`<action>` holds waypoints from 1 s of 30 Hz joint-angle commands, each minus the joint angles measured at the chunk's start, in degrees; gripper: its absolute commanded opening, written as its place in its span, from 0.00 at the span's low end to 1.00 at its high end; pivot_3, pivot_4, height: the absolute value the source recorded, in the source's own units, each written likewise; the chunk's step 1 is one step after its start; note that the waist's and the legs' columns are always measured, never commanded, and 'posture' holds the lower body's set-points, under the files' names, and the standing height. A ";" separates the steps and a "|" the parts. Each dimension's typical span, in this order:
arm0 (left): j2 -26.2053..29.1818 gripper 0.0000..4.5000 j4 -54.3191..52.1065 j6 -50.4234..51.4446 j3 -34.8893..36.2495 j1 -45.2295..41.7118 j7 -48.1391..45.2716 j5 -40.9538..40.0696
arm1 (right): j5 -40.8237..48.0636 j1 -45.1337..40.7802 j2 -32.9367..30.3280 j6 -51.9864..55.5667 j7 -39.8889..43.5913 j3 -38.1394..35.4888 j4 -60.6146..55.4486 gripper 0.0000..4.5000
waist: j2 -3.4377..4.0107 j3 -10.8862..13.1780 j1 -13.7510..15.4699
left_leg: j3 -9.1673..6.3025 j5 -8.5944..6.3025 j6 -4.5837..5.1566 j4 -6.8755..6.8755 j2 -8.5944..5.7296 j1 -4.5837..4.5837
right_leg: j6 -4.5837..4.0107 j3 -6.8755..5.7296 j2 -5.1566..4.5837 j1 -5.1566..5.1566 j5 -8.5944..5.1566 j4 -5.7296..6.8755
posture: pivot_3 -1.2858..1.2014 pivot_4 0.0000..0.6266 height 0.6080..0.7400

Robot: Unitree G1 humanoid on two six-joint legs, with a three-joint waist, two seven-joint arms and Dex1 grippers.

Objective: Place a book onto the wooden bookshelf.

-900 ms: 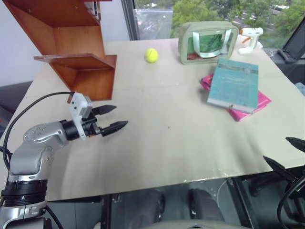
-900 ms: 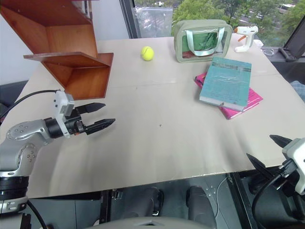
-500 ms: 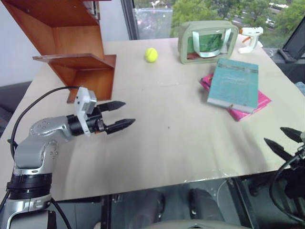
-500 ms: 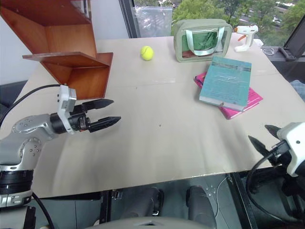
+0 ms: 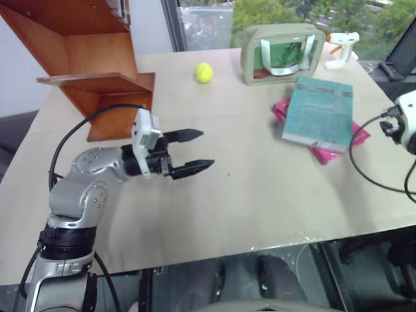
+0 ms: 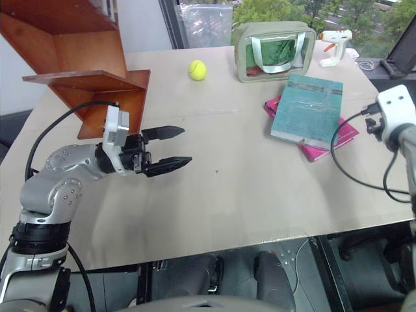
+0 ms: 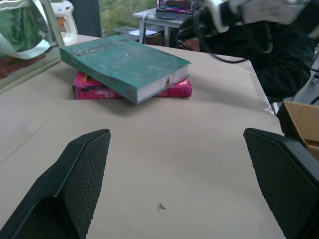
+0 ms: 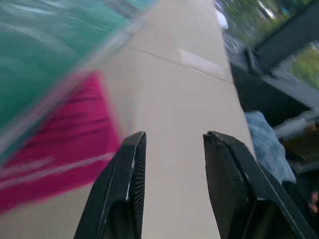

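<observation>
I am on the approach: the thick teal book (image 5: pixel 318 113) lies on a bright pink book (image 6: pixel 325 140), my part-open right gripper (image 8: pixel 172 149) beside it, my left gripper (image 5: pixel 191 150) wide open, both empty; next I must grasp its edge.

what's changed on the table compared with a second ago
The left end effector moved out over the table toward the books, open and empty. The right end effector moved in beside the thick teal book, open, touching nothing. Book and reddish-brown wooden bookshelf stayed put.
</observation>
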 commanded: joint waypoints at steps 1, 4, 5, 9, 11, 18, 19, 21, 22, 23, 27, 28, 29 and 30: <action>-0.04 1.00 -2.96 -0.22 1.17 0.79 1.43 -0.64 | -3.99 -8.91 2.15 -11.06 0.04 2.10 17.07 0.41 | 0.00 0.00 -0.28 | -0.01 -0.01 0.02 0.02 0.01 -0.19 | 0.00 -0.01 0.01 -0.15 0.00 -0.04 | 0.52 0.24 1.00; -0.24 1.00 -4.42 0.07 1.90 2.18 2.77 -1.11 | -5.45 -13.87 5.33 -20.22 2.25 3.32 28.39 0.41 | 0.00 0.00 -0.63 | 0.02 -0.01 0.02 0.04 0.00 -0.56 | 0.00 0.04 0.02 -0.51 0.01 -0.02 | 0.52 0.24 1.00; -0.24 1.00 -4.75 0.16 2.10 2.50 3.09 -1.29 | -5.36 -15.01 6.24 -22.15 3.02 3.04 30.90 0.41 | 0.00 0.00 -0.82 | 0.02 -0.01 0.02 0.04 0.00 -0.56 | 0.00 0.04 0.03 -0.52 0.01 -0.01 | 0.52 0.24 1.00; -0.17 1.00 -5.80 -0.03 2.90 4.06 4.69 -1.37 | -5.45 -16.56 8.73 -29.15 6.97 2.90 36.13 0.30 | 0.01 0.00 -1.22 | 0.01 -0.01 0.02 0.09 -0.01 -0.56 | 0.01 0.05 0.07 -0.52 0.01 0.07 | 0.52 0.24 1.00; -0.11 1.00 -6.48 -0.03 3.22 4.93 5.28 -1.56 | -5.09 -16.44 9.38 -30.25 9.67 2.83 36.33 0.14 | 0.01 0.00 -1.48 | 0.01 -0.01 0.02 0.16 -0.02 -0.54 | 0.02 0.04 0.10 -0.47 0.02 0.09 | 0.52 0.24 1.00; -0.11 1.00 -7.19 -0.26 3.29 6.26 6.23 -1.76 | -5.00 -12.62 9.77 -32.46 15.44 2.83 33.83 0.02 | 0.04 -0.01 -1.70 | -0.02 -0.01 0.01 0.19 -0.01 -0.51 | 0.01 0.03 0.12 -0.48 0.02 0.18 | 0.52 0.24 1.00; -0.16 1.00 -6.97 -0.36 3.19 6.21 6.20 -1.69 | -5.30 -11.84 9.68 -32.74 14.61 2.86 33.26 0.02 | 0.03 -0.02 -1.69 | -0.02 -0.01 0.01 0.19 -0.02 -0.51 | 0.01 0.04 0.13 -0.47 0.02 0.18 | 0.52 0.24 1.00; -0.23 1.00 -6.59 -0.51 3.04 6.08 6.12 -1.62 | -5.41 -11.28 9.44 -32.75 12.29 2.17 32.63 0.02 | 0.04 -0.03 -1.71 | -0.02 -0.01 0.01 0.20 -0.02 -0.50 | 0.01 0.04 0.13 -0.46 0.02 0.18 | 0.52 0.24 1.00; -0.26 1.00 -6.52 -0.52 2.98 6.04 6.10 -1.63 | -5.39 -11.64 9.14 -32.33 10.25 1.51 32.72 0.02 | 0.04 -0.03 -1.71 | -0.02 -0.01 0.01 0.20 -0.02 -0.49 | 0.01 0.05 0.13 -0.46 0.02 0.19 | 0.52 0.24 1.00; -0.27 1.00 -6.51 -0.51 2.95 6.02 6.10 -1.66 | -5.35 -11.93 8.95 -32.01 8.97 1.07 32.80 0.02 | 0.04 -0.03 -1.70 | -0.02 0.00 0.01 0.21 -0.02 -0.48 | 0.01 0.04 0.13 -0.46 0.02 0.20 | 0.52 0.24 1.00; -0.52 1.00 -6.33 -0.54 2.44 5.91 6.00 -1.56 | -4.57 -15.28 7.34 -28.93 2.01 -1.38 35.01 0.02 | 0.05 -0.02 -1.63 | -0.02 0.01 -0.01 0.23 -0.03 -0.48 | 0.00 0.04 0.13 -0.46 0.03 0.26 | 0.52 0.24 1.00; -0.59 1.00 -6.35 -0.52 2.32 5.89 5.98 -1.57 | -5.07 -15.80 7.12 -28.62 1.52 -1.12 35.79 0.02 | 0.05 -0.02 -1.61 | -0.02 0.01 -0.01 0.22 -0.04 -0.48 | 0.00 0.04 0.13 -0.47 0.03 0.26 | 0.52 0.24 1.00; -0.62 1.00 -6.35 -0.54 2.20 5.81 5.92 -1.53 | -5.76 -16.30 7.02 -28.41 1.09 -0.63 36.75 0.02 | 0.06 -0.02 -1.65 | -0.01 0.01 -0.01 0.22 -0.04 -0.48 | -0.01 0.05 0.13 -0.47 0.03 0.26 | 0.52 0.24 1.00; -0.66 1.00 -6.33 -0.55 2.16 5.72 5.90 -1.54 | -6.18 -16.90 7.11 -28.02 0.85 -0.27 38.01 0.02 | 0.06 -0.02 -1.67 | 0.01 0.00 -0.01 0.22 -0.04 -0.48 | -0.01 0.07 0.13 -0.47 0.03 0.26 | 0.52 0.24 1.00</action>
